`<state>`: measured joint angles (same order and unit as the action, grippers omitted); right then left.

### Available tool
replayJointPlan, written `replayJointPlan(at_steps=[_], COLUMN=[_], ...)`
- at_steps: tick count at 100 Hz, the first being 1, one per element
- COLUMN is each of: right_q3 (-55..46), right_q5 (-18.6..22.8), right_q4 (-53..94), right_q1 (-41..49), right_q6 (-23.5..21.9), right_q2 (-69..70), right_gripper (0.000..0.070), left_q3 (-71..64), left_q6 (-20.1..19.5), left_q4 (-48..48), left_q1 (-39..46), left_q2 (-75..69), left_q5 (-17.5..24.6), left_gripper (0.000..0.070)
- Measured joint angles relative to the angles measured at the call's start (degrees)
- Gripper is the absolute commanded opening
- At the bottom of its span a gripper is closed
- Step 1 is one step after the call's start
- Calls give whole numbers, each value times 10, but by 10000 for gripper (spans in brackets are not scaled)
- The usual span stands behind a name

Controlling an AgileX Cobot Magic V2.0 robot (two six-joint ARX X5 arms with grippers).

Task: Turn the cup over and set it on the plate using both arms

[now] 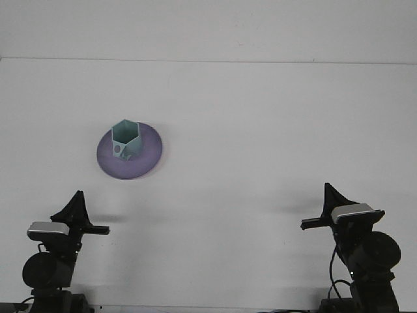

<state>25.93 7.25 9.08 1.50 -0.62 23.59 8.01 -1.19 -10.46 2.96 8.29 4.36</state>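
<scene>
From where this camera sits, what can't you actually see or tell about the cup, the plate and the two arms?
Front view only:
- Cup: its markings are too small to read.
- Plate: its centre is hidden under the cup.
- Left gripper and right gripper: seen as dark silhouettes, so open or shut is unclear.
- Both arms' bases: cut off by the bottom edge.
</scene>
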Motion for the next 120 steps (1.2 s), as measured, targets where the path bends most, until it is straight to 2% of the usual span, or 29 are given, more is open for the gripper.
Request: replayJointPlan(at_steps=[22,47,120], right_q3=[0,0,0], right_q5=[0,0,0], right_q4=[0,-1,-6], right_q1=[0,0,0], right_q6=[0,0,5], right_q2=[0,0,0], right_gripper=[0,0,0], left_q3=[-60,-60,-60], left_q6=[0,-8,5], left_q4=[2,6,6], left_q1=[-21,-30,-30], left_q2=[-78,-80,-80], left_q5=[0,0,0], left_gripper=[15,15,15])
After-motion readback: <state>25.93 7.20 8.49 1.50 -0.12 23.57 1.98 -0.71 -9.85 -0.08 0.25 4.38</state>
